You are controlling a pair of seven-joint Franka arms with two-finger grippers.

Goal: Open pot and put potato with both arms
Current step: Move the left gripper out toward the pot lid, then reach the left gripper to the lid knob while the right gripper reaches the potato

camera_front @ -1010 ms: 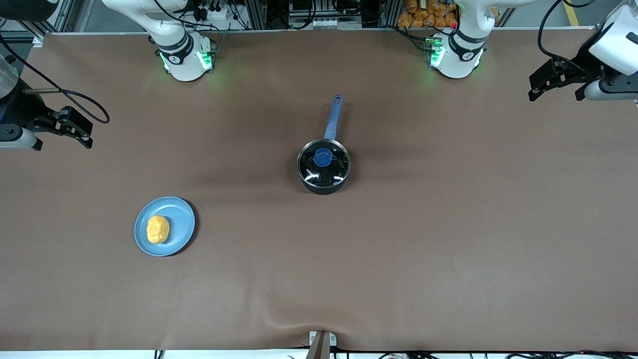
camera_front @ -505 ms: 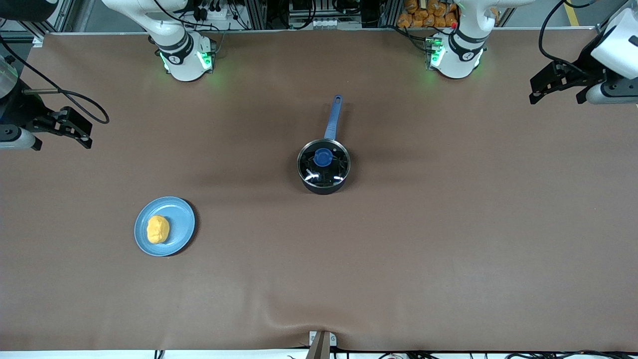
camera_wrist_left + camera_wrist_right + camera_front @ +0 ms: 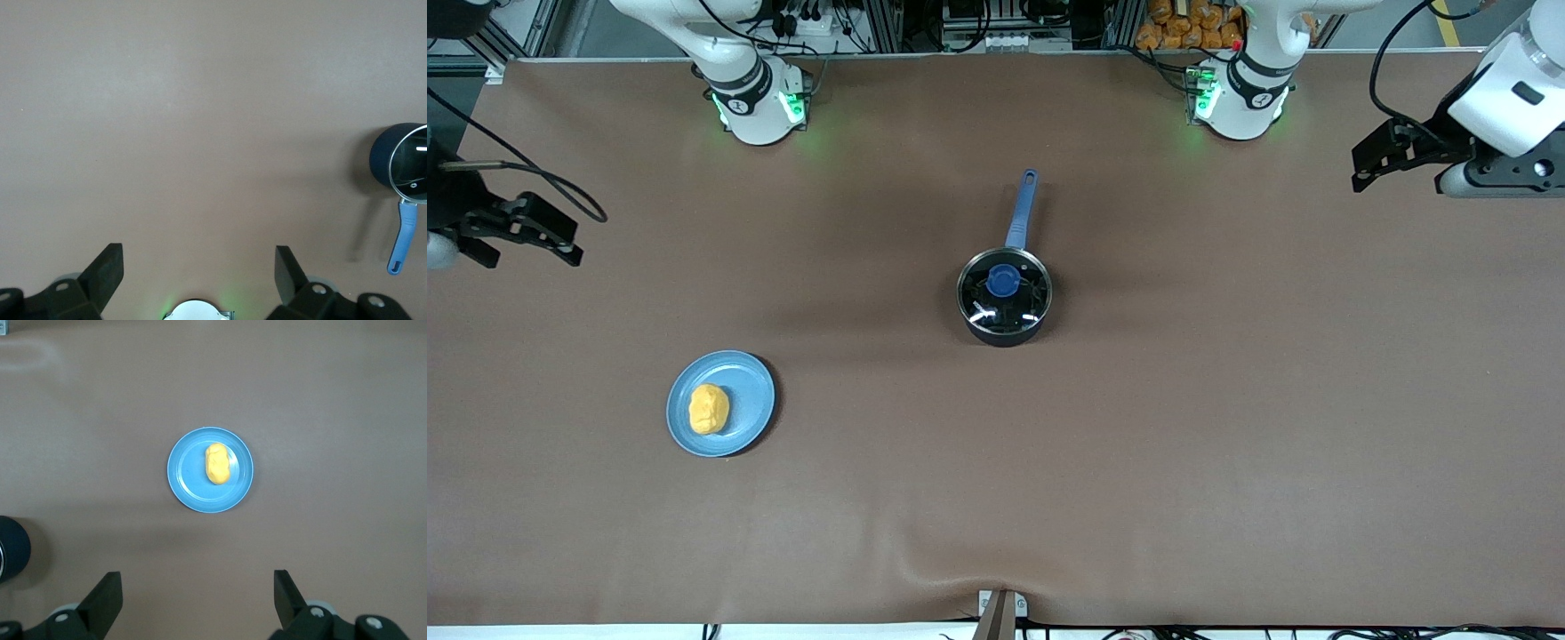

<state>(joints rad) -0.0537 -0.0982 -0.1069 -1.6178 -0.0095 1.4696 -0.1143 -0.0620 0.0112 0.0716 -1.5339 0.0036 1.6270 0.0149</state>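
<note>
The black pot (image 3: 1005, 302) stands mid-table with its glass lid and blue knob (image 3: 1002, 281) on, and its blue handle (image 3: 1021, 209) points toward the robot bases. It also shows in the left wrist view (image 3: 399, 162). The yellow-orange potato (image 3: 709, 408) lies on a light-blue plate (image 3: 754, 391) toward the right arm's end, nearer the front camera than the pot. It also shows in the right wrist view (image 3: 217, 463). My left gripper (image 3: 1398, 164) is open and empty, high over the left arm's end. My right gripper (image 3: 520, 238) is open and empty, high over the right arm's end.
The brown mat (image 3: 1227, 400) covers the whole table. The arm bases (image 3: 760, 102) stand along the edge farthest from the front camera. A small metal clamp (image 3: 1000, 609) sits at the edge nearest the front camera.
My left gripper has shifted a little toward the middle of the table. My right gripper has drifted slightly toward its table end. The pot, lid and potato have not moved.
</note>
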